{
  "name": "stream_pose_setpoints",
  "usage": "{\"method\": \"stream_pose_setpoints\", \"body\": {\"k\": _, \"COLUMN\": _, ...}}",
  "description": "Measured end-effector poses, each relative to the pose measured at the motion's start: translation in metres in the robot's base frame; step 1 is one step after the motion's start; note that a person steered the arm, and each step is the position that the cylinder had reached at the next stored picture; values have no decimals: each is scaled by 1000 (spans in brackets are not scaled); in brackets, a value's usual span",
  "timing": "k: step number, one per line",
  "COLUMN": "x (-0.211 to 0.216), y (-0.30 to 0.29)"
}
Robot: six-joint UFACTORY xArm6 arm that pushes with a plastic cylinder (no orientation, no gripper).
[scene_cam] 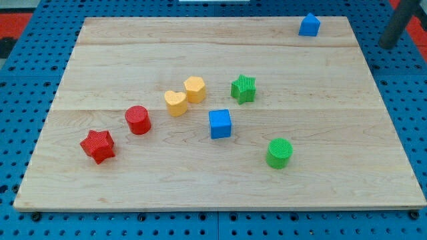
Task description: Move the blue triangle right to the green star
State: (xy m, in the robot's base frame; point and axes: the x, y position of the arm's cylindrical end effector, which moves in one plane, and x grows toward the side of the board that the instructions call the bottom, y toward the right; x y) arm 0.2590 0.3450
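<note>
Blue triangle (309, 25) sits at the board's (220, 180) far edge, about 1 o'clock from centre. My tip (385, 44) is off the board to the view's right, roughly 4 o'clock from the triangle, well apart; bare rod, no jaws, holding nothing. Green star (243, 88) lies at 7 o'clock from the triangle. Judgement: I must get round to its top-right side. Top edge close; open wood between triangle and star.
</note>
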Motion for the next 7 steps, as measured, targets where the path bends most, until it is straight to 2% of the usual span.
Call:
{"method": "stream_pose_setpoints", "body": {"k": 1, "x": -63, "y": -9}}
{"method": "stream_pose_setpoints", "body": {"k": 2, "x": -68, "y": -37}}
{"method": "stream_pose_setpoints", "body": {"k": 3, "x": -67, "y": -119}}
{"method": "stream_pose_setpoints", "body": {"k": 4, "x": -67, "y": -164}}
{"method": "stream_pose_setpoints", "body": {"k": 6, "x": -50, "y": -160}}
{"method": "stream_pose_setpoints", "body": {"k": 7, "x": -26, "y": -160}}
